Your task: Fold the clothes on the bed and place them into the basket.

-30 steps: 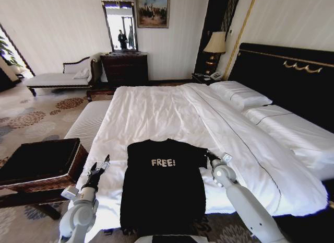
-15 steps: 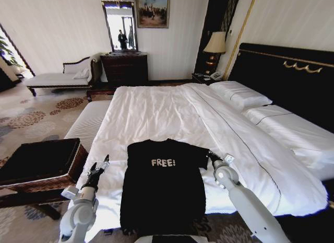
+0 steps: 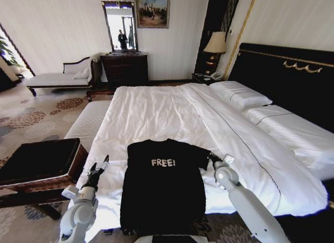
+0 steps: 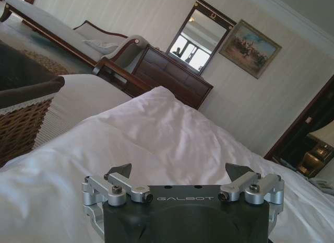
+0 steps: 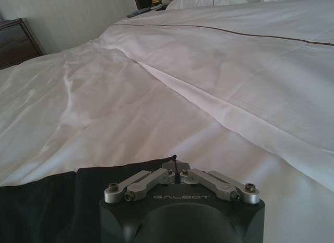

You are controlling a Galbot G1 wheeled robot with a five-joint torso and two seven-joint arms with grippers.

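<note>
The black shirt [image 3: 164, 185] with white "FREE!" lettering lies flat at the foot of the white bed [image 3: 156, 110], its hem hanging over the edge. My right gripper [image 3: 211, 156] is at the shirt's right sleeve. In the right wrist view that gripper [image 5: 175, 171] is shut on the edge of the black cloth [image 5: 52, 201]. My left gripper [image 3: 99, 168] hovers over the sheet left of the shirt, apart from it. In the left wrist view it [image 4: 180, 172] is open with nothing between its fingers. The wicker basket [image 3: 42, 160] with black lining stands left of the bed.
A narrow white bench [image 3: 88, 123] runs along the bed's left side beyond the basket [image 4: 21, 123]. Pillows [image 3: 240, 94] and a black headboard [image 3: 292, 81] are at the right. A dresser [image 3: 125, 68], a chaise and a lamp stand by the far wall.
My right gripper has shifted slightly to the right and toward me, drawing the shirt's right sleeve outward. The left gripper has not moved.
</note>
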